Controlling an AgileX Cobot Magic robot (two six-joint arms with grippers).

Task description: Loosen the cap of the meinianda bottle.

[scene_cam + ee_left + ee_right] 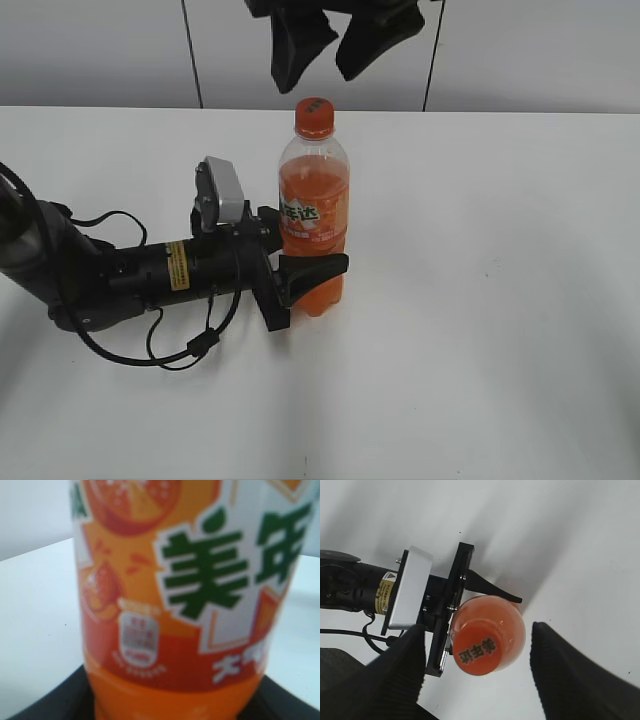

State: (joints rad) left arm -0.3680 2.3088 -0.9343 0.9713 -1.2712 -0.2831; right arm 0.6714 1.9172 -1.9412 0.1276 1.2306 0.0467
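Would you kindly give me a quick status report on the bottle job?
Left gripper clamped on bottle, low on its body. Right gripper open, hanging above cap, not touching. Bottle upright on table. Nothing in the way.

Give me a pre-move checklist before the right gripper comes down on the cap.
1. The meinianda bottle stands upright on the table: ok.
2. Left gripper braces the bottle's lower body, fingers on both sides: ok. How firm the clamp is: cannot tell.
3. Right gripper is open, fingers spread wider than the cap: ok.
4. Right gripper is above the cap and not touching it: ok.
5. Cap centred between the right fingers: ok; in the right wrist view it sits about midway between them.
6. Cap still seated on the neck: ok.
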